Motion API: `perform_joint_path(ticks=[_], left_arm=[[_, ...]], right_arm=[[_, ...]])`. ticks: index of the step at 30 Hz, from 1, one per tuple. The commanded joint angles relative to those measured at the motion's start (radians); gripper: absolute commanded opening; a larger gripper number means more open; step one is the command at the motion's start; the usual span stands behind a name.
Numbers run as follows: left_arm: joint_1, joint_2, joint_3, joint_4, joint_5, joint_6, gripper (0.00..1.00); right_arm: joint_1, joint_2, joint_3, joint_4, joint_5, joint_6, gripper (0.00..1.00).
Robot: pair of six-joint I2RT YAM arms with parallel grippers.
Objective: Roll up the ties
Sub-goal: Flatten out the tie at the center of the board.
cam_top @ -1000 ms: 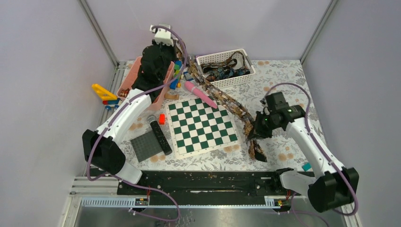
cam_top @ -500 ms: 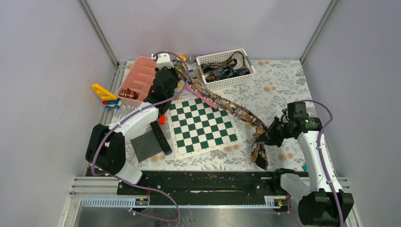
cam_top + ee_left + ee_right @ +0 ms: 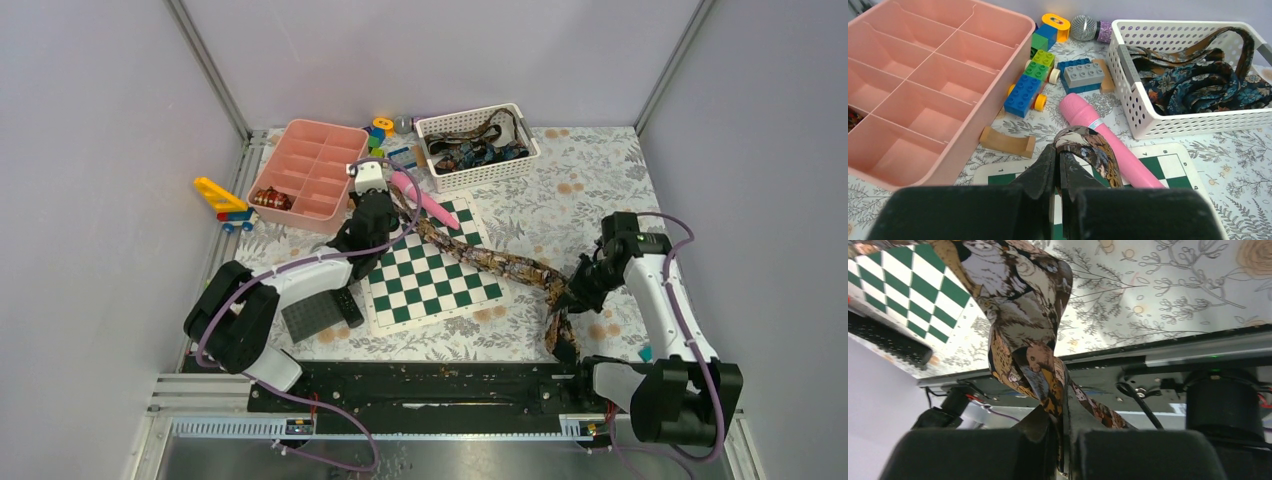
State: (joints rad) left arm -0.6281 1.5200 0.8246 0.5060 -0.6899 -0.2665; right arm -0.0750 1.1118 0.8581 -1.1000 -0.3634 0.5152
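Left end effector on tie — basket of ties

The left arm and right arm were white shells between bulky black joints, each trailed by a thin purple cable. The left gripper had matte black fingers and a small white camera block, and both bases were bolted to a black bar.

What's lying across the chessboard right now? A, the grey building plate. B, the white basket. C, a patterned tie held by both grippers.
C: the patterned tie runs from the left gripper over the chessboard to the right gripper, and both grippers are shut on it.
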Motion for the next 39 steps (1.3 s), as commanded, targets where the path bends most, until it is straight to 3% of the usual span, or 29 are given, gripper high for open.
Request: perform_joint_path(ticks=[1, 6, 12, 20, 26, 29, 39], left_arm=[[-0.017, -0.04, -0.024, 0.083, -0.071, -0.032, 0.0], [-0.042, -0.056, -0.067, 0.098, -0.092, -0.038, 0.0], [-0.048, -0.072, -0.126, 0.121, -0.112, -0.078, 0.0], [-0.049, -0.069, -0.15, 0.173, -0.142, -0.039, 0.0], [-0.049, -0.049, -0.159, 0.224, -0.142, -0.003, 0.0], [-0.049, -0.018, -0.135, 0.24, -0.144, 0.008, 0.0], [-0.05, 0.038, -0.088, 0.279, -0.128, 0.033, 0.0]], right_arm=[[-0.003, 0.055, 0.098, -0.086, 0.1, -0.121, 0.0], [0.016, 0.16, 0.241, -0.156, 0.212, -0.204, 0.0], [0.181, 0.353, 0.362, -0.222, 0.489, -0.251, 0.0], [0.339, 0.677, 0.42, -0.285, 0.562, -0.242, 0.0], [0.35, 0.728, 0.454, -0.326, 0.667, -0.198, 0.01], [0.35, 0.761, 0.505, -0.371, 0.731, -0.183, 0.07], [0.348, 0.816, 0.584, -0.44, 1.003, -0.128, 0.44]])
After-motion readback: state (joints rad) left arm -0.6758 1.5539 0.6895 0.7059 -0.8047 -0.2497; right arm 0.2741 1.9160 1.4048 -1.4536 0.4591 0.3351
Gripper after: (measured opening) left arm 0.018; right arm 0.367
